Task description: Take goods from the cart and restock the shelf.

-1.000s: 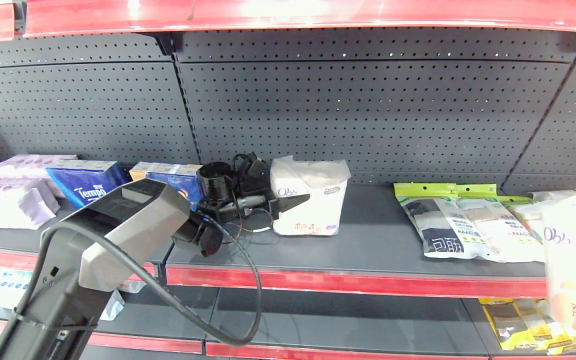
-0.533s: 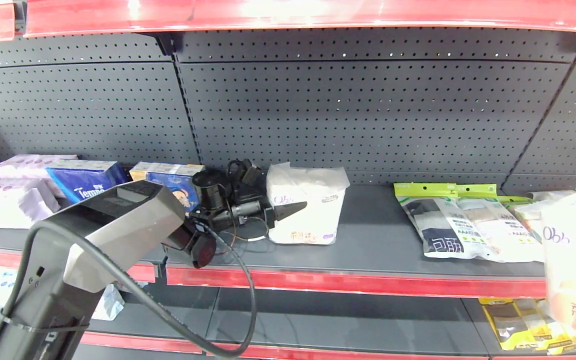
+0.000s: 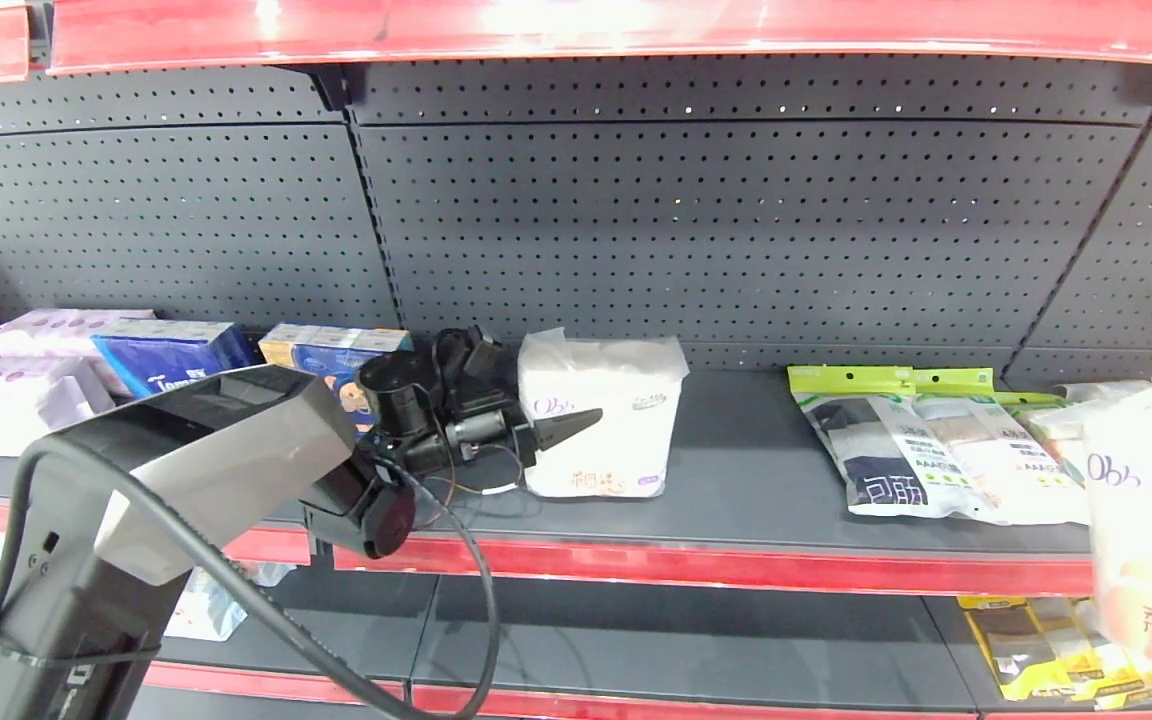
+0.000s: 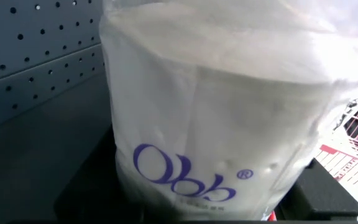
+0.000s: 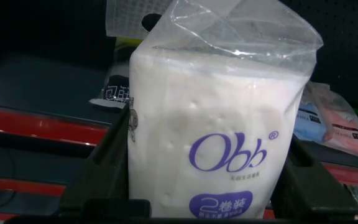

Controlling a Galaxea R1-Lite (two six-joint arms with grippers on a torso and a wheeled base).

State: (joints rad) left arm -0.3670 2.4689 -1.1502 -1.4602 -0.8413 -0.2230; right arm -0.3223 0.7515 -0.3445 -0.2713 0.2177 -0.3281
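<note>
A white paper roll pack in clear wrap stands upright on the dark shelf, right of the blue tissue boxes. My left gripper is shut on it from the left, one dark fingertip across its front. The left wrist view has the pack close between the fingers. A second, matching pack hangs in front of the shelf at the far right. My right gripper is shut on that pack, with a finger on each side.
Blue tissue boxes and purple packs fill the shelf's left end. Green-topped bags lie flat on the right. Bare shelf lies between the white pack and those bags. Yellow bags sit on the lower shelf.
My left gripper has slid left and slightly toward the shelf front, taking the white pack with it. The right pack has stayed in place.
</note>
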